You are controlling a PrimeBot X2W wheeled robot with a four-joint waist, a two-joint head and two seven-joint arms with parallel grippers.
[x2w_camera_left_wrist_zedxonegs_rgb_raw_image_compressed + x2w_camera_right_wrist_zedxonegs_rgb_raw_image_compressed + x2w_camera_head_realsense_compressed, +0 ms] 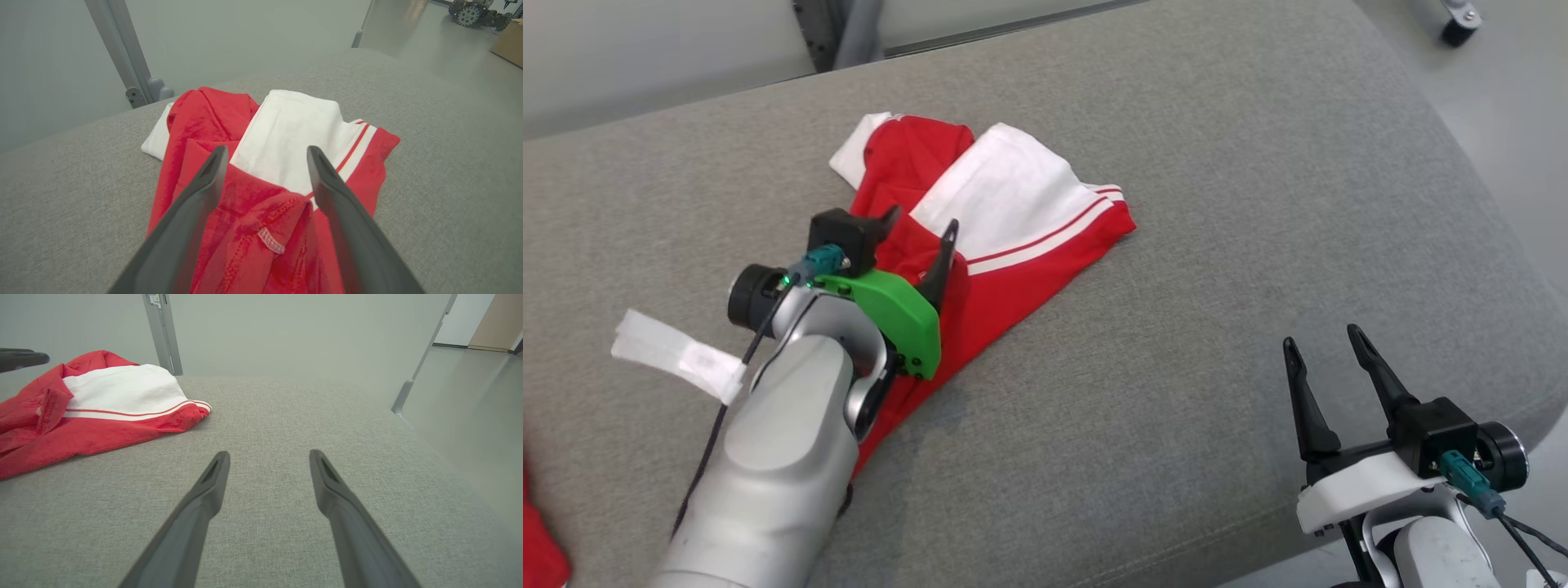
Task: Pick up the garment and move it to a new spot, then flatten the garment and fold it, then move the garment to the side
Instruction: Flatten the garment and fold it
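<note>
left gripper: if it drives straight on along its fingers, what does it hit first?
The garment. The left gripper has its jaws open right over the bunched red fabric, with the white panel just beyond. Whether it touches the cloth yet is unclear.

So a big grey fabric cushion (pixel 1258 147) is seen with rounded edges, backed by a pale wall (pixel 286 330) where a grey metal post (pixel 118 49) is mounted. A black caster (pixel 1458 28) is parked on the glossy floor (pixel 470 416), and a cardboard box (pixel 508 45) is spotted further off
</note>
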